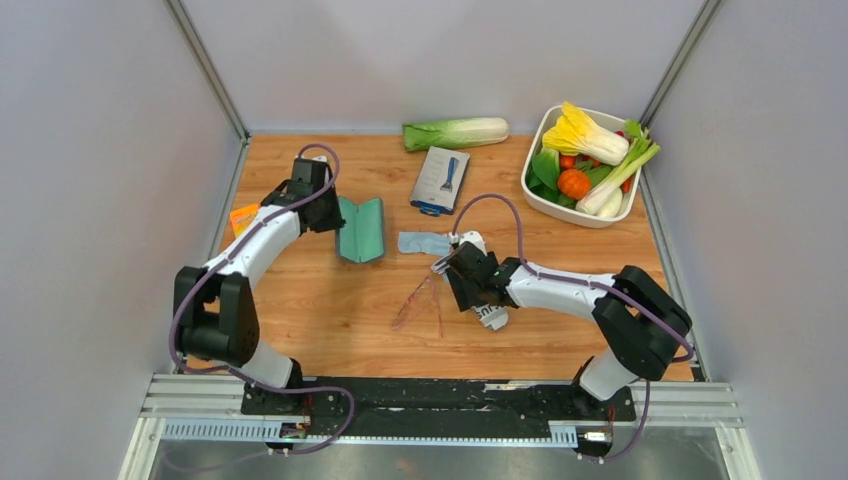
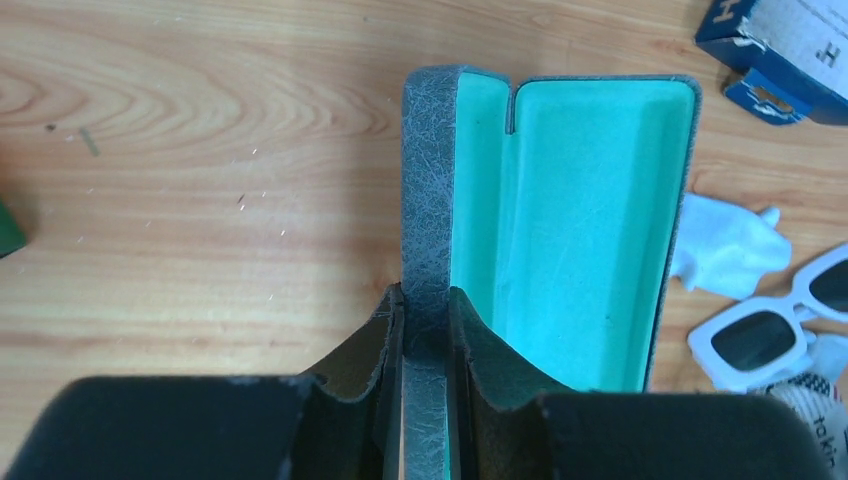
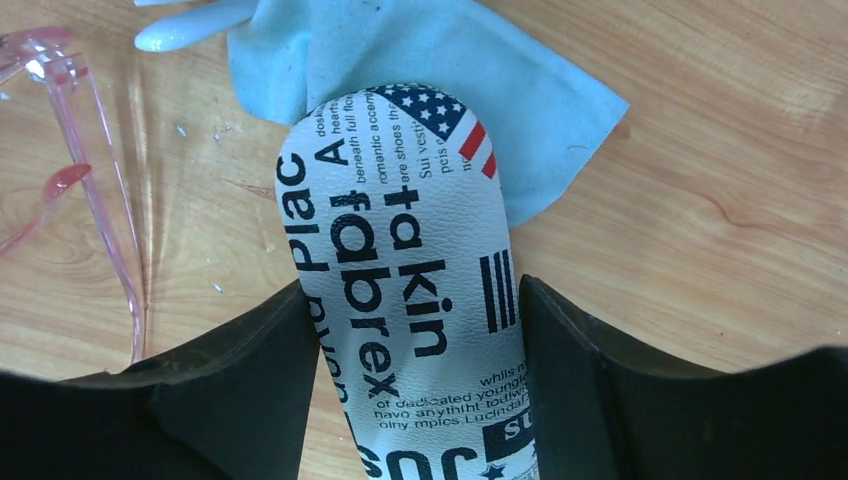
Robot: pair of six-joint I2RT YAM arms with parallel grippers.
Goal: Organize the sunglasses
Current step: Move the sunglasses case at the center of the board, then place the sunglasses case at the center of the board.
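The sunglasses [image 1: 420, 302] [image 3: 75, 180], thin pink frame and translucent lenses, lie on the table just left of my right gripper [image 1: 463, 275]. That gripper [image 3: 405, 300] is shut on a white case [image 3: 400, 230] printed with black lettering, with one finger against each of its sides. The case tip rests over a light blue cloth [image 3: 480, 70] [image 1: 423, 243]. My left gripper [image 1: 328, 212] [image 2: 425, 305] is shut on the left wall of the open grey case [image 2: 430, 180] [image 1: 360, 228], whose teal lining [image 2: 580, 230] faces up with nothing in it.
A white-framed pair with dark lenses [image 2: 765, 325] lies right of the grey case, beside a light blue cloth [image 2: 725, 245]. A blue and white box [image 1: 440, 180], a cabbage [image 1: 455, 133] and a white dish of vegetables [image 1: 540, 205] sit at the back. Grey walls enclose the table.
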